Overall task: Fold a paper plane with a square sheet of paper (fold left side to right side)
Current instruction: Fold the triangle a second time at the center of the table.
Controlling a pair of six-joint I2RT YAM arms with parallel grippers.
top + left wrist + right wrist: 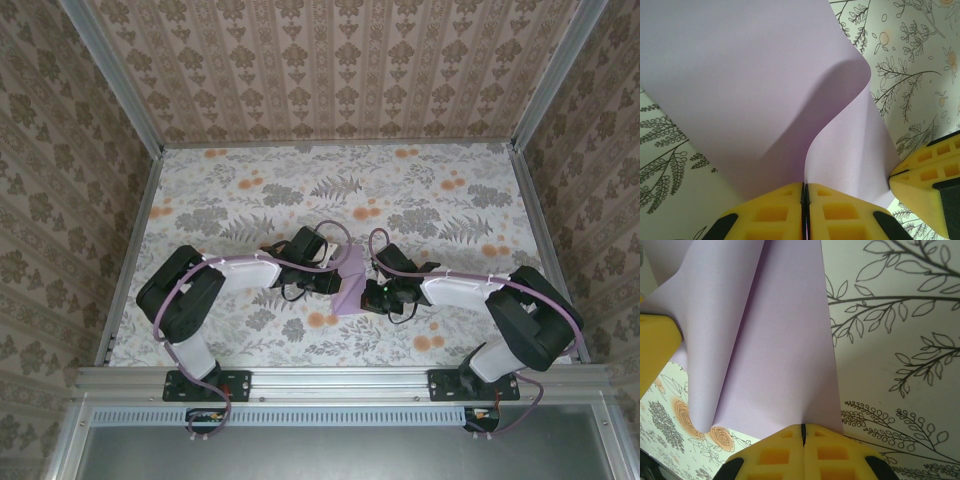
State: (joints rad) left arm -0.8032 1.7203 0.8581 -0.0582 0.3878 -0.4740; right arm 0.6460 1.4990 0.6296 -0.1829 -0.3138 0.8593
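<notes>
So, setup: both arms reach in toward the middle of the floral-print surface (250, 190), with patterned walls (330, 60) on three sides.
Where the paper is: the paper plane (349, 287) is pretty much dead centre of the surface, sandwiched between the two end effectors. It's plain pale lilac.
Left end effector: the left end effector (334, 283) comes at it from the left. In the wrist view the left end effector (805, 192) has its yellow fingers pressed flat together, with the bottom edge of the paper plane (765, 75) pinched in the seam. So it's clamped on the paper.
Right end effector: the right end effector (370, 293) comes in from the other side. Same deal up close: the right end effector (802, 432) has its fingers squeezed together, and the paper plane (780, 340) runs straight down into the seam.
Paper shape: from the left wrist, one flap bows out in a soft S-curve and throws a shadow on the layer behind. From the right wrist, a long straight crease runs up the sheet.
Neighbours: each wrist view catches the other arm's yellow finger right at the paper's edge.
Touching the surface?: honestly can't tell if the lower tip rests on it or hangs just above.
</notes>
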